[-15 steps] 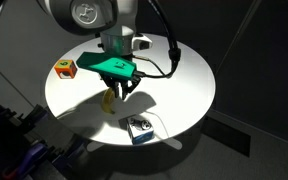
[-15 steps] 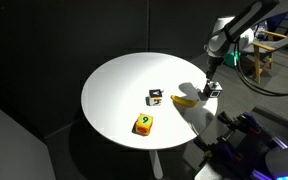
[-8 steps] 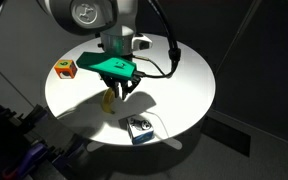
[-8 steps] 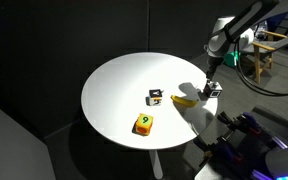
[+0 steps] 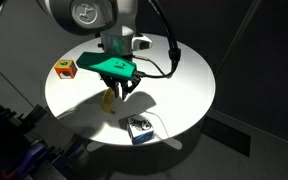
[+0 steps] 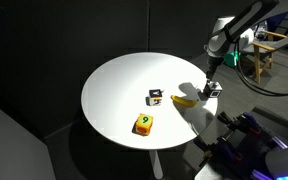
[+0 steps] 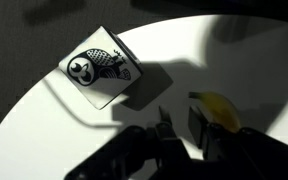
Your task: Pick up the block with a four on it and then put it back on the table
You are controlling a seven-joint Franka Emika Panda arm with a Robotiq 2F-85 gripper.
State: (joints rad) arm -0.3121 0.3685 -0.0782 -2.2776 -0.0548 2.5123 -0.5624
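The block with a four on it (image 5: 138,129) (image 6: 216,89) is a small white cube with black prints. It rests on the round white table (image 5: 184,80) (image 6: 119,85) close to the rim. In the wrist view it (image 7: 102,67) shows a white face with a dark mark, up and left of my fingers. My gripper (image 5: 124,92) (image 6: 210,84) (image 7: 181,125) hovers above the table between the block and a banana. Its fingers are nearly together and nothing is between them.
A yellow banana (image 5: 110,100) (image 6: 184,99) (image 7: 222,108) lies just beside my fingers. An orange-red cube (image 5: 65,68) (image 6: 143,123) sits farther off, and a cube with black prints lies next to the banana. The table rim runs close by the block.
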